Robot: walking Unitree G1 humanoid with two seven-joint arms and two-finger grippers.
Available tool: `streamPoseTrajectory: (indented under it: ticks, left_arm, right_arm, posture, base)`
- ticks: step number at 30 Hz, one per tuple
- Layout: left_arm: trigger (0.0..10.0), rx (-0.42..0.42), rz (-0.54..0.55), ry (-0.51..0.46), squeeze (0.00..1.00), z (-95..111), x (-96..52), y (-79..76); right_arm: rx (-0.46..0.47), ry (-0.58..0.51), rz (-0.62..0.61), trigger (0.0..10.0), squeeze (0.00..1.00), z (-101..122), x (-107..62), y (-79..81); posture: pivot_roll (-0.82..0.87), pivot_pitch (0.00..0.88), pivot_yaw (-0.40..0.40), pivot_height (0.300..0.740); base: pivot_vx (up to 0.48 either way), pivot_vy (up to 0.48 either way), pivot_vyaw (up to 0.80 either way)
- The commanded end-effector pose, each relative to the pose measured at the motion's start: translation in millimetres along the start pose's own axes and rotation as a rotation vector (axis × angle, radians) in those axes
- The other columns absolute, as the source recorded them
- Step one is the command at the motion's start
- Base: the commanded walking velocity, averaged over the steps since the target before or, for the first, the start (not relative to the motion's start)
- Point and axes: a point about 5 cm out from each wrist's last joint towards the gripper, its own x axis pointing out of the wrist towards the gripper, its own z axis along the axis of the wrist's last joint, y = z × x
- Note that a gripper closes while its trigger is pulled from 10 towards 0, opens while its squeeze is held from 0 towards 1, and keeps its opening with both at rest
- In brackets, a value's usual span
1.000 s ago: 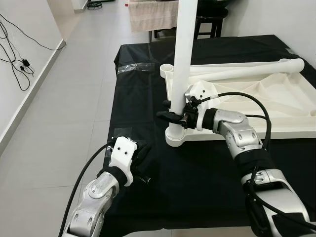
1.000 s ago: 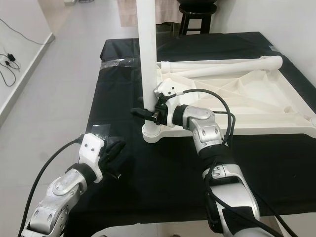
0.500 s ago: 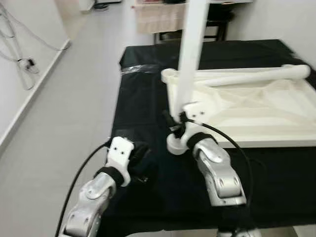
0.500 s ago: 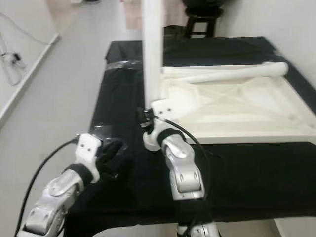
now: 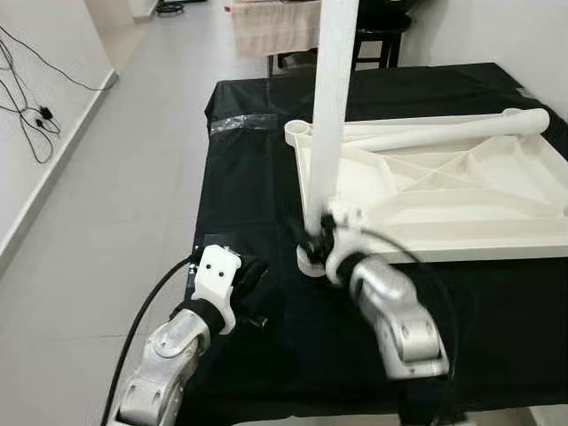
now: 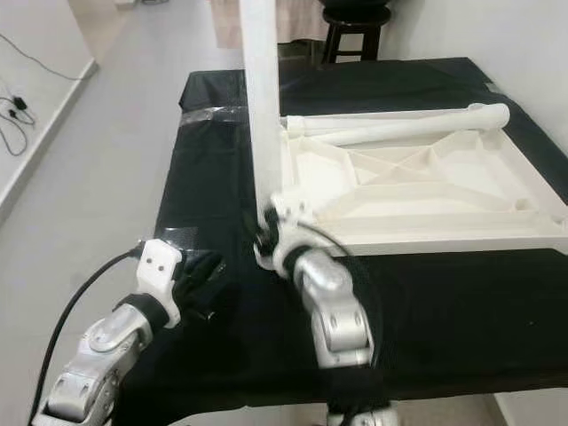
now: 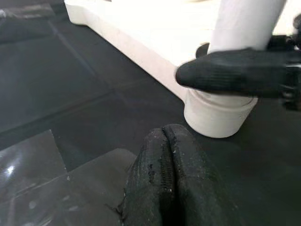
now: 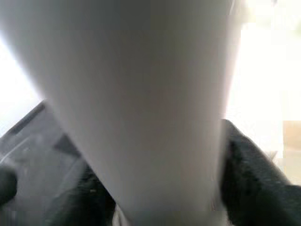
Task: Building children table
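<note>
Black-clothed table [image 5: 257, 160] carries the upside-down white tabletop [image 5: 444, 191], with one white leg [image 5: 327, 115] standing upright in its near-left corner socket [image 5: 309, 259]. Right gripper [image 5: 318, 240] clamps that leg low down; left gripper [image 7: 165, 188] rests pinched together, empty, on the cloth nearby. Risk: leg looks slightly tilted, so twisting or pushing now could cross-thread or jam it.

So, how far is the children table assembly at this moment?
Done: one white round leg stands upright in a corner socket of the upturned white plastic tabletop. In hand: the right gripper grips that leg near its base. Left: another white leg lies across the tabletop; the left gripper rests shut.
</note>
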Motion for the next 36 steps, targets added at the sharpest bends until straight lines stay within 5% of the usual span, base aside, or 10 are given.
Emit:
streamPoseTrajectory:
  ticks: [1,17,18,19,31,36]
  left_arm:
    - [10.0,-0.005,-0.004,0.023,0.00,-4,-1.5,1.2]
    - [10.0,-0.079,0.116,-0.004,0.00,-3,-9.9,16.1]
    - [10.0,-0.090,0.157,-0.008,0.00,-3,-11.7,20.4]
    - [10.0,-0.079,0.194,-0.004,0.00,-3,-13.4,24.2]
    - [10.0,-0.013,0.342,0.042,0.00,-10,-20.8,39.7]
    - [10.0,-0.007,0.364,0.049,0.00,-11,-23.5,42.0]
  right_arm:
    - [0.035,-0.048,0.013,10.0,1.00,11,-3.9,-4.3]
    - [0.094,-0.088,0.034,10.0,1.00,5,-38.2,-18.4]
    - [0.107,-0.091,0.020,10.0,0.16,5,-40.4,-22.0]
    - [0.129,-0.098,0.000,10.0,0.00,4,-43.1,-27.3]
    - [0.076,-0.089,-0.092,10.0,0.00,-4,-56.8,-44.1]
    - [0.086,-0.150,0.029,10.0,0.00,-1,-70.7,-33.8]
  posture:
    - [-0.01,0.131,0.017,0.740]
    - [-0.04,0.117,0.028,0.740]
    - [-0.03,0.112,0.032,0.740]
    - [-0.02,0.109,0.031,0.740]
    - [-0.02,0.107,0.029,0.740]
    - [-0.02,0.108,0.030,0.740]
  base:
    - [0.000,0.000,0.00]
    - [0.000,0.000,0.00]
    - [0.000,0.000,0.00]
    - [0.000,0.000,0.00]
    - [0.000,0.000,0.00]
    - [0.000,0.000,0.00]
